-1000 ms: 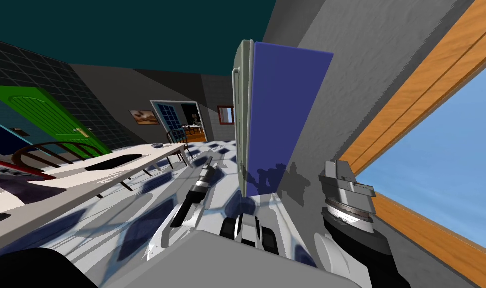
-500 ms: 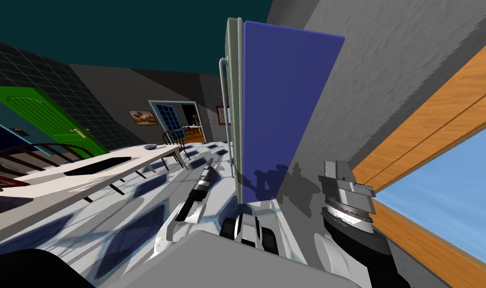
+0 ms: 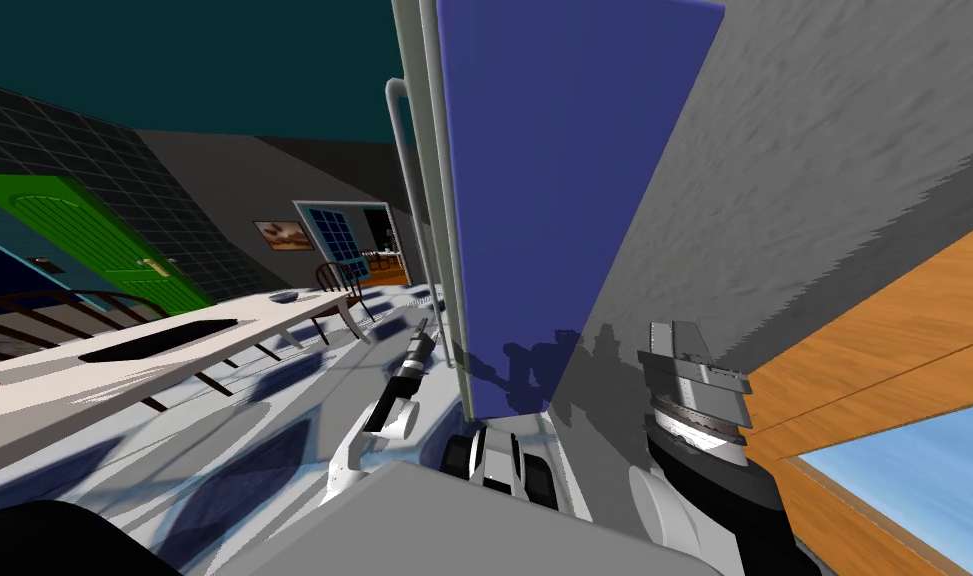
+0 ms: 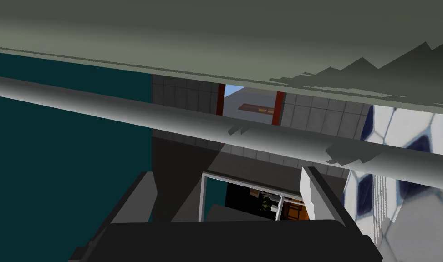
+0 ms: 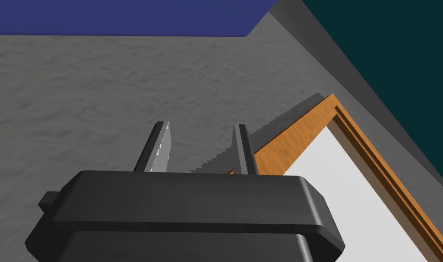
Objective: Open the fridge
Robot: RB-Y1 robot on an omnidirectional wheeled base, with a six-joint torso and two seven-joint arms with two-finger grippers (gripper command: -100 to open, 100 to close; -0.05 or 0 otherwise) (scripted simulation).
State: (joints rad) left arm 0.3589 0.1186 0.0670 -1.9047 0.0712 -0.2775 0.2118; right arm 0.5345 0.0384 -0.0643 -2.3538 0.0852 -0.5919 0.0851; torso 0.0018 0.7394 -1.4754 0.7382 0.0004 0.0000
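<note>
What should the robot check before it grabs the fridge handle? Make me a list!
1. Left gripper open: ok, its fingers stand wide apart.
2. Handle lined up: not ok, the grey bar crosses ahead of both fingers.
3. Handle between the fingers: not ok, it lies beyond their tips.
4. Way to the handle free: ok, nothing sits between.
5. Right gripper out of the way: ok, it is empty, by the grey wall, on the blue side of the fridge.
</note>
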